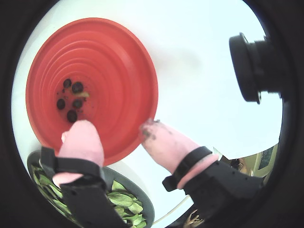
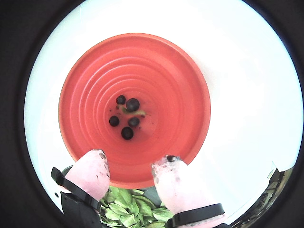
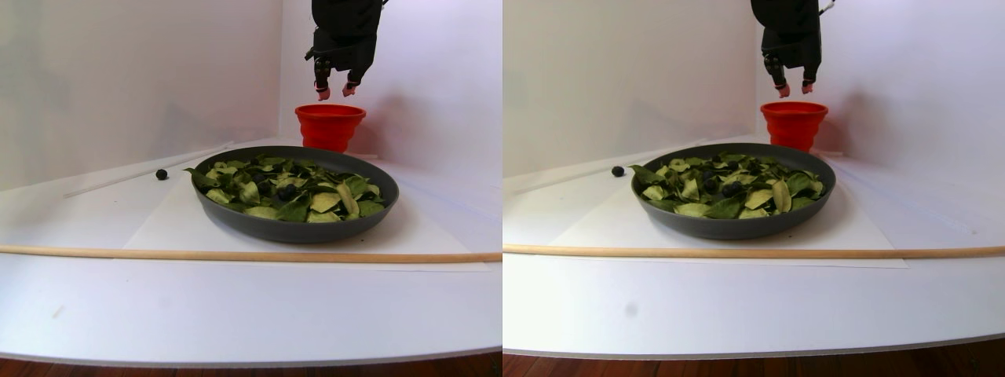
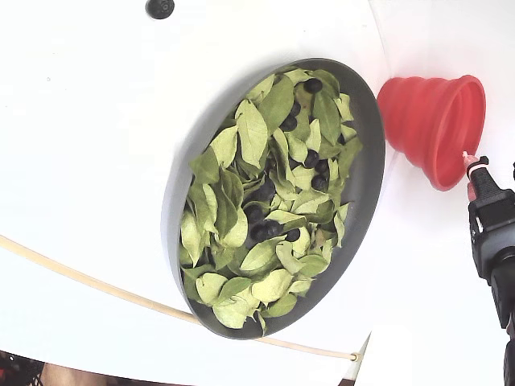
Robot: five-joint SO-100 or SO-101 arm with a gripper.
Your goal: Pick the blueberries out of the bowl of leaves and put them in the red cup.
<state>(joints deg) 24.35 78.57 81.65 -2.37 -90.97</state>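
Claw (image 2: 129,168) spread wide and empty above the red cup (image 2: 180,95)
Drop looks done; next, swing to the bowl (image 4: 366,201) for another of the blueberries (image 4: 256,214).

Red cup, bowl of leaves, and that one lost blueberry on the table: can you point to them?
red cup (image 2: 185,99), a wrist view, on its ribbed inner wall.
bowl of leaves (image 4: 366,173), fixed view, on its bare grey inner wall.
stray blueberry (image 4: 160,7), fixed view, on its middle.
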